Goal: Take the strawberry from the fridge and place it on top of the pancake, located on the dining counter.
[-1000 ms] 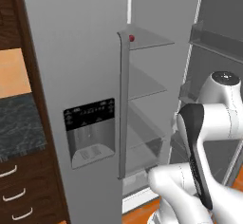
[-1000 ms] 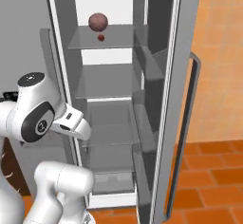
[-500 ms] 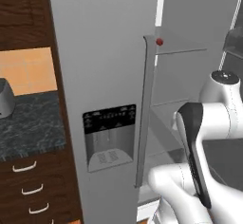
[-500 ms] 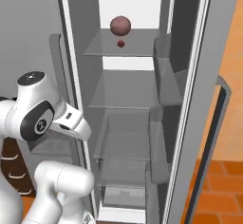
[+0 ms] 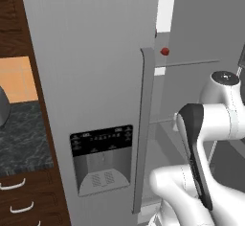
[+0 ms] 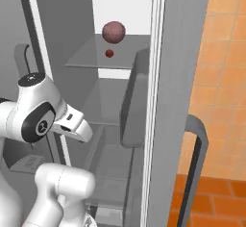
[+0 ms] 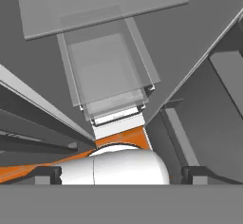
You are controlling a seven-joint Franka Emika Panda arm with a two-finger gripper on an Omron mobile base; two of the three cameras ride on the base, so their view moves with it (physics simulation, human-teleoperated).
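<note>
Sitting beside strawberry: brown fruit

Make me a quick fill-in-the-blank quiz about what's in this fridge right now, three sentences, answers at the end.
1. The strawberry sits on the fridge's top ____ shelf.
2. Behind the strawberry lies a larger, dull ____ round fruit.
3. The fridge's right-hand door stands ____.

Missing words: glass; reddish-brown; open
</note>
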